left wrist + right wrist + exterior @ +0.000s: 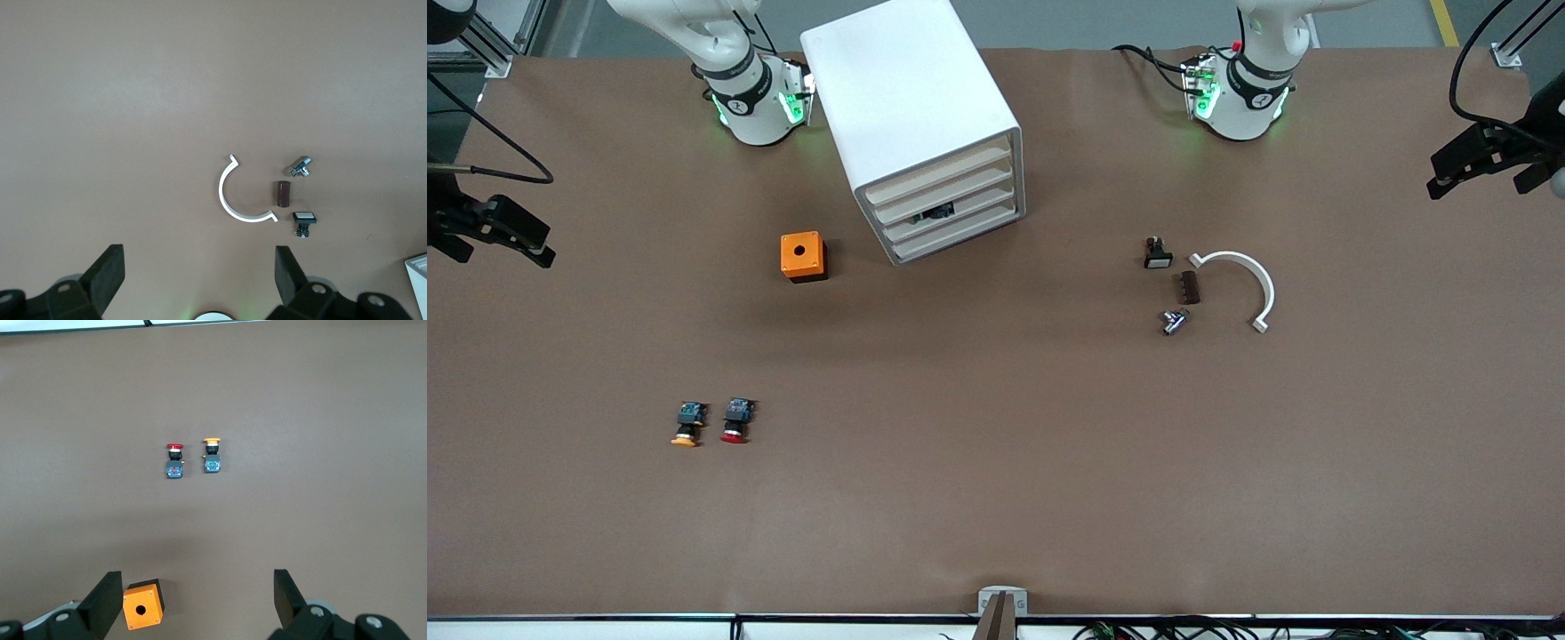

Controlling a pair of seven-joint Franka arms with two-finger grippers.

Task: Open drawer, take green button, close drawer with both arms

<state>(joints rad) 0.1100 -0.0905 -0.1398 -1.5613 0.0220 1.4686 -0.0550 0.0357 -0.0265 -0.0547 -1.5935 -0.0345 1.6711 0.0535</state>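
Observation:
The white cabinet (911, 98) stands between the arms' bases, its four slat drawers all shut. The third drawer (971, 210) has a small dark thing showing in the gap above its front; I cannot tell what it is. The green-capped button is hidden. My left gripper (198, 267) is open and empty, high over the table by the white arc. My right gripper (197, 587) is open and empty, high over the table beside the orange box (143, 607). Both arms' bases (751, 98) (1240, 89) show in the front view.
The orange box (804, 256) sits beside the cabinet. A red-capped button (735, 421) (175, 460) and an orange-capped one (687, 424) (212, 455) lie nearer the front camera. A white arc (1267, 289) (223, 193), brown block (1190, 287), metal fitting (1174, 321) and black switch (1157, 253) lie toward the left arm's end.

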